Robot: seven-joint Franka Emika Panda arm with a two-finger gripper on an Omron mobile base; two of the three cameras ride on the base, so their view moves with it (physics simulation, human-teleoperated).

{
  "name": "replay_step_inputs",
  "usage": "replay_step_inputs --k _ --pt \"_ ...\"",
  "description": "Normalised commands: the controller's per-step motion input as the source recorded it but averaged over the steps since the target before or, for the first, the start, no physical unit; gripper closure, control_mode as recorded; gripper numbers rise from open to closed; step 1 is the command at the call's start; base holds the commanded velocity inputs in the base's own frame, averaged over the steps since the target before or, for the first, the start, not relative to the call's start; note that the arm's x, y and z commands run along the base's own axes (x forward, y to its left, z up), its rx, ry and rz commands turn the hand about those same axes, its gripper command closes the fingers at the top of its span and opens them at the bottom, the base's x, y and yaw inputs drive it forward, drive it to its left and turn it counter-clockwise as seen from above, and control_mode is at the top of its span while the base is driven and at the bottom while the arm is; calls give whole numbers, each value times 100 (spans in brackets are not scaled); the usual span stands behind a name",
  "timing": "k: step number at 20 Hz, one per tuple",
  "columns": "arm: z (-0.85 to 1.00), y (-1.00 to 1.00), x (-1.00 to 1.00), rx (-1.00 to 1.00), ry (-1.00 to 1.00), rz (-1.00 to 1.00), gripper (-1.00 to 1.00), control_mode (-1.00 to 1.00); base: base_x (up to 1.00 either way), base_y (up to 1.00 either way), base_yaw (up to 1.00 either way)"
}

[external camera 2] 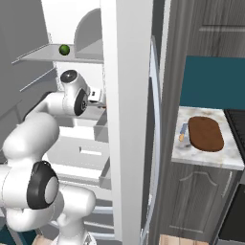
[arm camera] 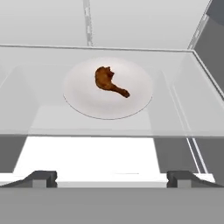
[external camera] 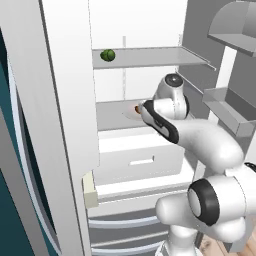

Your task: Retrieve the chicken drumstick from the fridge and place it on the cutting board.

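You are early in the task: the small reddish-brown chicken drumstick (arm camera: 109, 81) still lies on its round white plate (arm camera: 83, 98) on the tall white fridge's (external camera: 65, 125) grey shelf, your jaws spread wide and empty short of it, the dark-brown oblong wooden cutting board (external camera 2: 205, 133) bare on the tabletop.

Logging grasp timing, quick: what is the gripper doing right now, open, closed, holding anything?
Gripper: open and empty, fingertips wide apart, short of the drumstick that lies on the plate on the fridge shelf.
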Motion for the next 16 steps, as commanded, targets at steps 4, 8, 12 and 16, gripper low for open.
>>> replay_step_inputs --k 4,8,12,16 --pt "-16 0 40 0 0 -1 -100 -100 0 0 0" --pt "-17 0 35 0 -1 0 -100 -100 0 0 0" --pt "-19 0 34 0 -1 0 -100 -100 0 0 0" --pt "-2 0 36 0 0 0 -100 -100 0 0 0"
